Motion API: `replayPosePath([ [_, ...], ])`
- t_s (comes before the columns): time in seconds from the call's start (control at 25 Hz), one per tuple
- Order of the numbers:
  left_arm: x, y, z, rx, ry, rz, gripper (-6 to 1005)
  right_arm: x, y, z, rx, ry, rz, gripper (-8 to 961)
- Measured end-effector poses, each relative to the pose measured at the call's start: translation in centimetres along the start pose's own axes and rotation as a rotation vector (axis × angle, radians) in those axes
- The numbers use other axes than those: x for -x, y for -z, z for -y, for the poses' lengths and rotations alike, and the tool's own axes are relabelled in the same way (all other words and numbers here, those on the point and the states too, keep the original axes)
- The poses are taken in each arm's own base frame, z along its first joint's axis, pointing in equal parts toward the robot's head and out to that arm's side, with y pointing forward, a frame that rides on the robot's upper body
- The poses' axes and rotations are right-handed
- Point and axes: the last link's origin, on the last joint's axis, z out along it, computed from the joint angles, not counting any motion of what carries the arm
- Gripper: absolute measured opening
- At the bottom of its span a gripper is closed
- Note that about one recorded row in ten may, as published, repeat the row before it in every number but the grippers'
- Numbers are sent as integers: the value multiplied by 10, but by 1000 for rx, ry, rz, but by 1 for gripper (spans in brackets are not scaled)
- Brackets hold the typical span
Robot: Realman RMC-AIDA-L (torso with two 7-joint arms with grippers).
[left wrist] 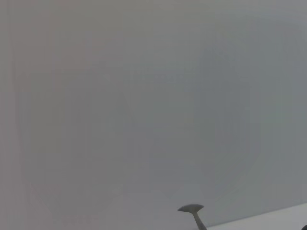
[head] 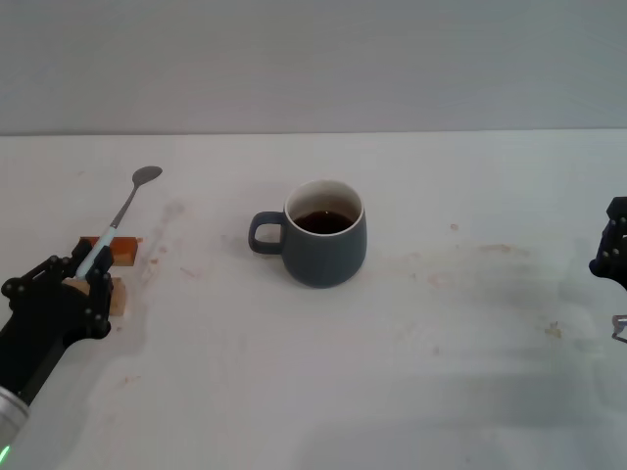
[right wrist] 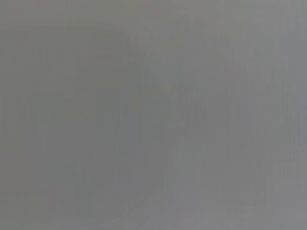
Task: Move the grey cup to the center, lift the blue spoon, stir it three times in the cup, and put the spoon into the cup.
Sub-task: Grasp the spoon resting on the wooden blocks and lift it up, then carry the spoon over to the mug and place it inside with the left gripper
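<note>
The grey cup (head: 324,245) stands upright near the middle of the white table, handle pointing left, dark liquid inside. At the left edge my left gripper (head: 90,270) is shut on the pale blue handle of the blue spoon (head: 125,209). The spoon's metal shaft slants up and away from the fingers, its oval bowl toward the back. In the left wrist view the spoon's bowl (left wrist: 191,209) and part of its shaft show against the grey wall. My right gripper (head: 613,253) sits at the far right edge, apart from the cup. The right wrist view shows only blank grey.
An orange-brown block (head: 124,250) and a tan block (head: 120,297) lie on the table just beside the left gripper. Faint stains mark the table (head: 460,323) right of the cup. A grey wall rises behind the table's far edge.
</note>
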Motion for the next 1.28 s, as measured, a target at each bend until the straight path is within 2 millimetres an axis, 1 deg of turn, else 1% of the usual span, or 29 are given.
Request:
replayPosePath([
  [0.08, -8, -7, -1, 17, -8, 0, 180, 0, 0, 0, 0, 0, 0, -2],
  [0.12, -8, -7, -1, 17, -8, 0, 180, 0, 0, 0, 0, 0, 0, -2],
  [0.16, -17, -12, 0, 27, -15, 2, 180, 0, 0, 0, 0, 0, 0, -2],
  [0.36, -41, -24, 2, 52, -29, 9, 180, 0, 0, 1, -2, 2, -1, -2],
  [0.64, -71, -35, -8, 79, -93, 33, 180, -1, 1, 1, -3, 4, -3, -2],
  [0.68, -71, -35, -8, 79, -93, 33, 180, -1, 1, 2, -4, 4, -4, -2],
  [0.92, -90, -44, -18, 106, -131, 66, 180, -3, 6, 5, -15, 6, -11, -2],
  [1.04, -99, -48, -22, 117, -149, 77, 180, -4, 10, 11, -35, 14, -10, -2],
  [1.08, -101, -49, -23, 119, -153, 79, 180, -5, 15, 17, -50, 22, -4, -2],
  [1.16, -110, -52, -27, 133, -174, 88, 180, -5, 17, 19, -59, 24, -1, -2],
  [1.28, -116, -54, -31, 145, -199, 113, 180, -7, 24, 25, -82, 29, -5, -2],
])
